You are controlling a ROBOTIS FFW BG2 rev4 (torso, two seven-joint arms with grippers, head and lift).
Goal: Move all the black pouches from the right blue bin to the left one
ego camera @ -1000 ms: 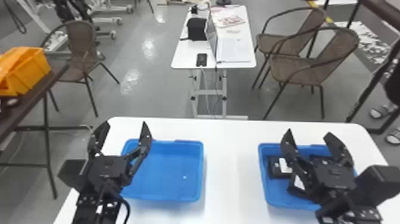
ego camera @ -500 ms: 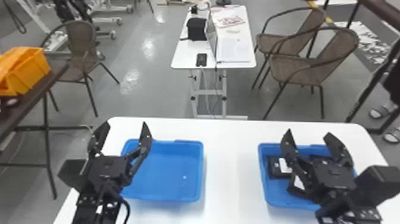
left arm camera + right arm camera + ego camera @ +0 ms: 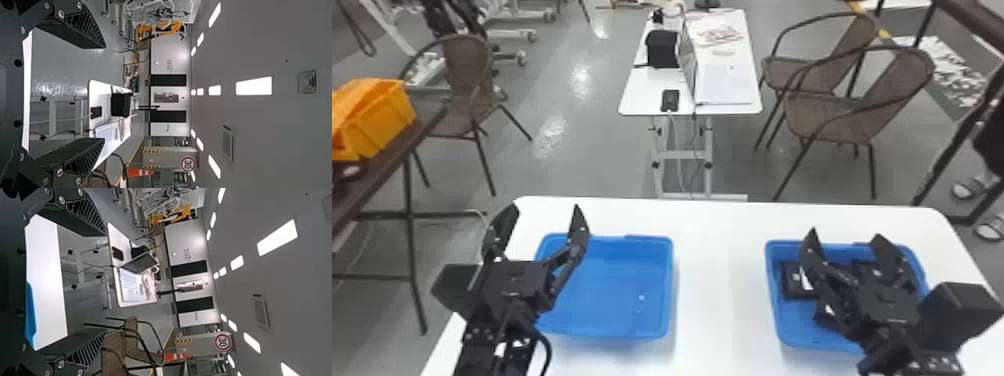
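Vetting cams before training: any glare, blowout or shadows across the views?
Head view: glare patches on the grey floor, white table nearly blown out, faint shadow beside the left blue bin. Left wrist view: ceiling lights blown out. Right wrist view: same, ceiling lights blown out.

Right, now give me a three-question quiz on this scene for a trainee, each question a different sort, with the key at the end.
1. Multiple choice: where do the black pouches lie?
A) in the left blue bin
B) in the right blue bin
C) on the laptop

2. True or false: the right gripper's jaws are closed on a pouch.

3. Fill in the missing colour: at the head view's left edge, a crate that is ____ stands on a dark table.

Key: 1 B; 2 false; 3 orange.
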